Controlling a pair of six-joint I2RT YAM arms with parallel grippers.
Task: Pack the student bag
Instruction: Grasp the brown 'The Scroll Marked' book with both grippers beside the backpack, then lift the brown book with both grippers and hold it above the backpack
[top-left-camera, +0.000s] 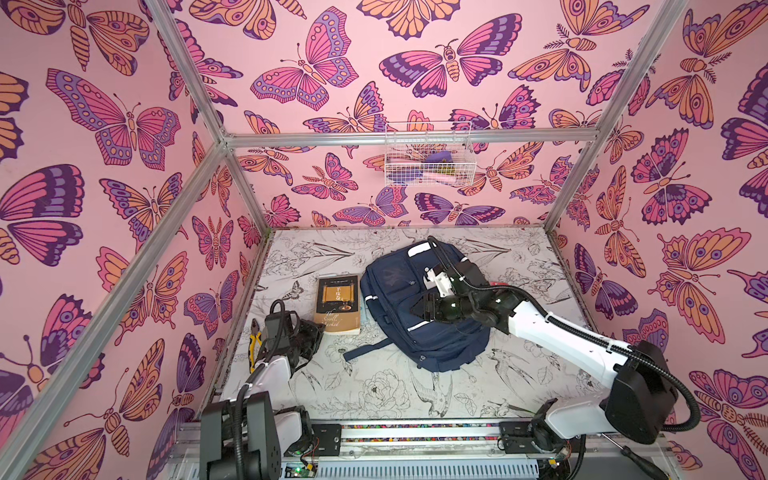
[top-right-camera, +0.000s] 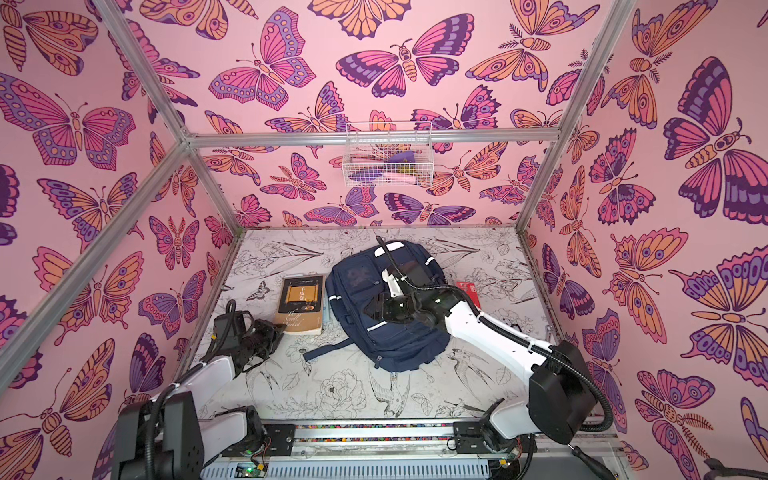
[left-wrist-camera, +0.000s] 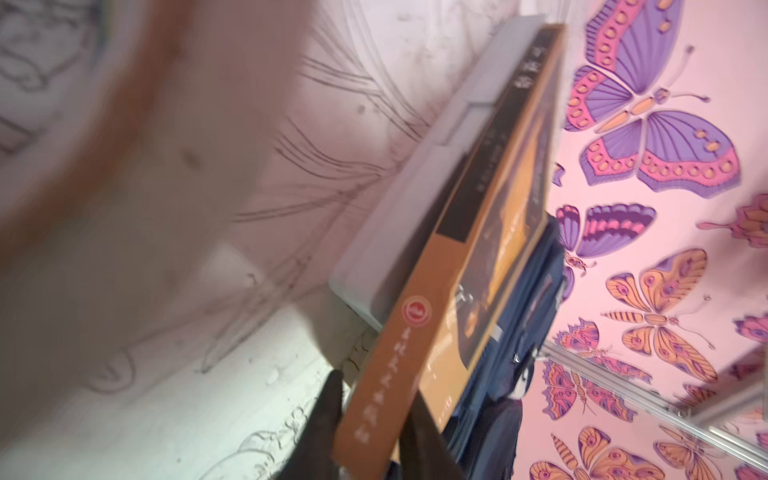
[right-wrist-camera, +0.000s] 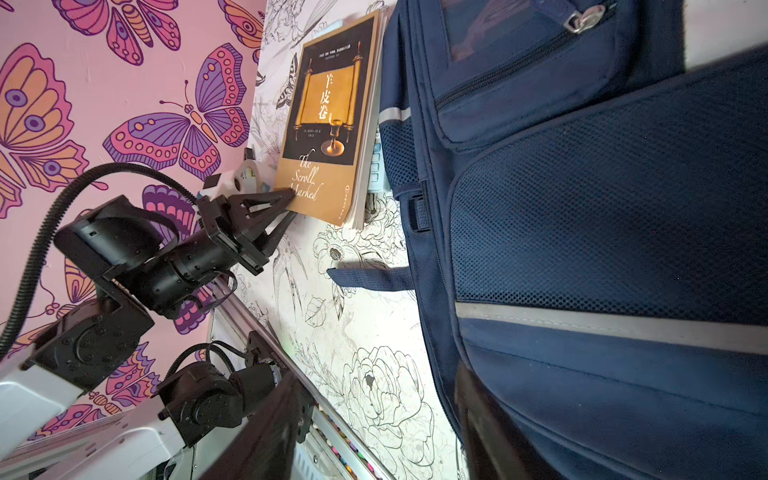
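While left fingers (right-wrist-camera: 266, 202) pinch one brown book (top-left-camera: 337, 305), right fingers (top-left-camera: 420, 309) stand spread over one student bag (top-left-camera: 440, 345).

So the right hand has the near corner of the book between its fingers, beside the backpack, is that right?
No, it is the left hand that has the near corner of the book between its fingers, beside the backpack. The right wrist view shows it plainly. The right hand is open over the backpack.
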